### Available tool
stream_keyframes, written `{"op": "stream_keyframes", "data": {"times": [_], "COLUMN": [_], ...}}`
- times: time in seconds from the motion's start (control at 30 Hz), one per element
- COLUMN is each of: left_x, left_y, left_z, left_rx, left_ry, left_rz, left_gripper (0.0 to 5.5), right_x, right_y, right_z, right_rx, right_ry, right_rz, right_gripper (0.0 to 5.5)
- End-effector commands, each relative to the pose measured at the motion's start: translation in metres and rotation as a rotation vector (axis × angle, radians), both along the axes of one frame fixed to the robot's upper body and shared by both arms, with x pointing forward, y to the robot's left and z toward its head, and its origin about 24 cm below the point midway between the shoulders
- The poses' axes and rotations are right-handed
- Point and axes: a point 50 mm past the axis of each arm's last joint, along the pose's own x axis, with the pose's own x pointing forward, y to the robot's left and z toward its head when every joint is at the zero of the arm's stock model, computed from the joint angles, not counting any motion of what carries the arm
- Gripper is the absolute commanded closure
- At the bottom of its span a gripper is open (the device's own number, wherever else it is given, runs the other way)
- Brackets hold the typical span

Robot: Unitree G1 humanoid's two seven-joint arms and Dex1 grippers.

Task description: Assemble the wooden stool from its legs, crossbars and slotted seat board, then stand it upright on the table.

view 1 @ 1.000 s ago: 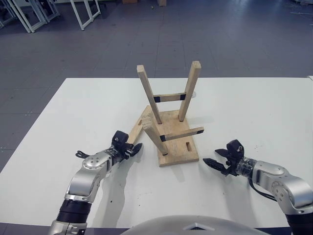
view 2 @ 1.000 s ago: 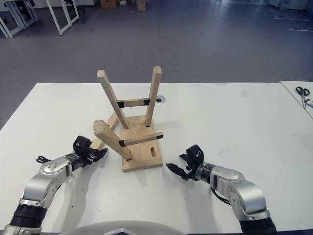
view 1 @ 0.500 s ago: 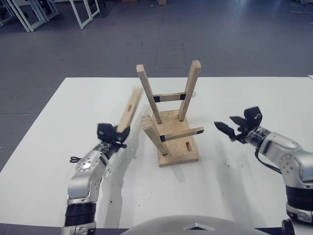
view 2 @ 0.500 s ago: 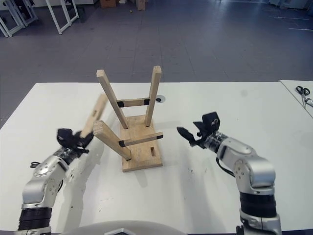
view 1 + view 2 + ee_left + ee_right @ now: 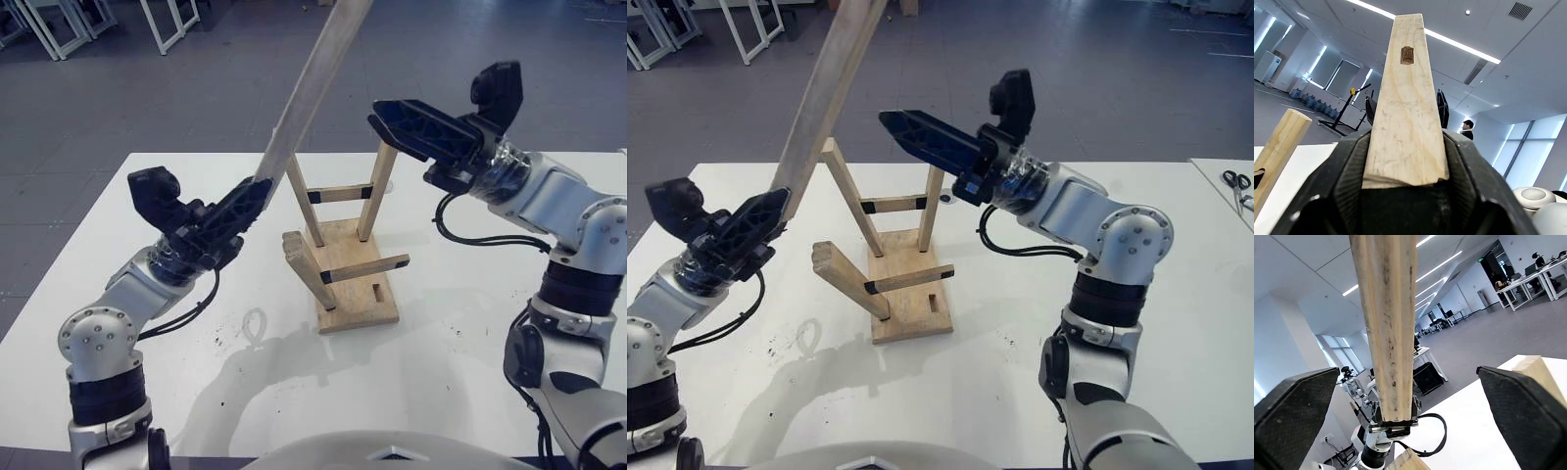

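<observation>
The left gripper (image 5: pixel 253 194), at nine o'clock from the stool (image 5: pixel 338 196), is clenching a loose wooden leg (image 5: pixel 312 83) that is slanting up toward one o'clock. The right gripper (image 5: pixel 384 117) is hanging released above the stool at one o'clock. The seat board (image 5: pixel 358 299) is lying mid-table, bearing three legs, with one slot (image 5: pixel 378 291) gaping open. Bare white table (image 5: pixel 490 323) is spreading wide toward every edge.

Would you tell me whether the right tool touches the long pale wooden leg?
Apart: left eye view shows open space between the right tool and the wooden leg.
</observation>
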Motion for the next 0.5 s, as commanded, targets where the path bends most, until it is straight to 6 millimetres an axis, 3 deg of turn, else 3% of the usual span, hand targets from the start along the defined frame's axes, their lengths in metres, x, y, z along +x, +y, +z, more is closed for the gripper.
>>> {"op": "stream_keyframes", "data": {"times": [0.03,0.17,0.5], "left_x": [0.003,0.004,0.004], "left_y": [-0.006,-0.009,-0.012], "left_z": [0.0,-0.003,-0.004], "left_rx": [0.042,0.066,0.097], "left_ry": [-0.01,-0.007,-0.016], "left_rz": [-0.052,-0.076,-0.11], "left_gripper": [3.44,3.44,3.44], "right_x": [-0.002,0.001,0.01], "right_y": [0.011,0.017,0.015], "right_z": [0.012,0.015,0.002], "right_rx": [0.016,0.05,0.013], "right_ry": [-0.031,-0.014,0.056], "right_rz": [0.041,0.063,0.058], "right_gripper": [0.34,0.63,2.62]}}
